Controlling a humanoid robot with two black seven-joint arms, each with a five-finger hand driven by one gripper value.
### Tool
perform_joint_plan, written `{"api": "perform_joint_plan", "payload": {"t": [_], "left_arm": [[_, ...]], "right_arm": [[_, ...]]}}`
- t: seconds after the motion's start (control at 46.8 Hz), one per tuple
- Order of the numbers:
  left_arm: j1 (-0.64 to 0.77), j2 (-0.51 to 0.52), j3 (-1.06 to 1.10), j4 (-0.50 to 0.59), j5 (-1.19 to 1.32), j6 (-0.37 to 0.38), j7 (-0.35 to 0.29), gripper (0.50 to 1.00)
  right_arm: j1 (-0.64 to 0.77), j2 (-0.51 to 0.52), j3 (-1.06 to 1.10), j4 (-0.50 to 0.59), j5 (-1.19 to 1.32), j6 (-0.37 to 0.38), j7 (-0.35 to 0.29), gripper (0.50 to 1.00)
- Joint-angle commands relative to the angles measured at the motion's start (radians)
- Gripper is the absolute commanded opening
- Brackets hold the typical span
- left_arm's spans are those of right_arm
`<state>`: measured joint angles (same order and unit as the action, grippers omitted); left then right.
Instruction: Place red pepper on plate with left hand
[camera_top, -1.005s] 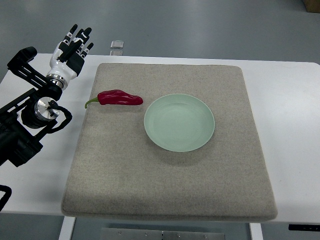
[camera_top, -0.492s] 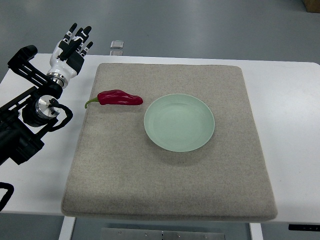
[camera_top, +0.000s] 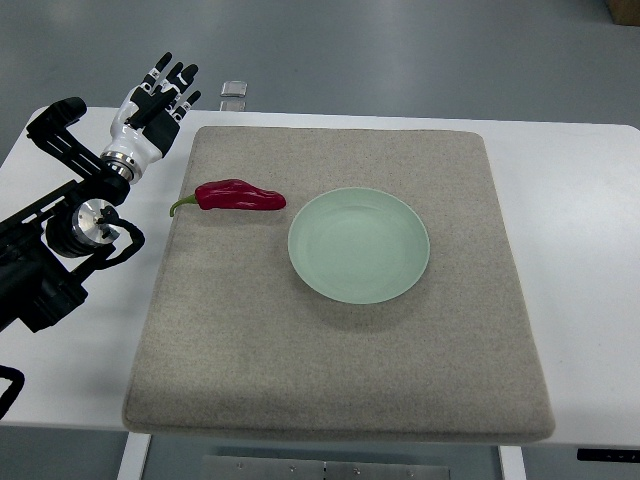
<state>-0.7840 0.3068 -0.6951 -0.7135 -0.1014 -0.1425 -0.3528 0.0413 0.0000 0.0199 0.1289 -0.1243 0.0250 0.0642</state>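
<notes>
A dark red pepper (camera_top: 238, 196) with a green stem lies on its side on the grey felt mat (camera_top: 340, 380), near the mat's left edge. A pale green plate (camera_top: 359, 245) sits empty on the mat just right of the pepper. My left hand (camera_top: 158, 100) is at the far left, above the table's back left corner, up and left of the pepper. Its fingers are spread and hold nothing. It does not touch the pepper.
The mat lies on a white table (camera_top: 585, 240). A small clear object (camera_top: 234, 90) sits at the table's back edge, right of my left hand. My left arm's black links (camera_top: 60, 240) lie over the table's left side.
My left hand has shifted a little to the right and toward the mat. The pepper and plate have not moved.
</notes>
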Motion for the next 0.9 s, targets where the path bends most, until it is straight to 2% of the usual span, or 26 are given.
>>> {"api": "perform_joint_plan", "payload": {"t": [0.0, 0.449, 0.877], "left_arm": [[0.0, 0.0, -0.001, 0.0, -0.001, 0.0, 0.0, 0.999], [-0.001, 0.002, 0.003, -0.004, 0.005, -0.003, 0.0, 0.999], [-0.006, 0.009, -0.006, -0.004, 0.109, -0.011, 0.0, 0.996]], "right_arm": [[-0.001, 0.0, 0.0, 0.0, 0.0, 0.001, 0.0, 0.928], [0.0, 0.0, 0.0, 0.0, 0.0, 0.0, 0.0, 0.928], [-0.001, 0.0, 0.0, 0.0, 0.0, 0.0, 0.0, 0.928]]}}
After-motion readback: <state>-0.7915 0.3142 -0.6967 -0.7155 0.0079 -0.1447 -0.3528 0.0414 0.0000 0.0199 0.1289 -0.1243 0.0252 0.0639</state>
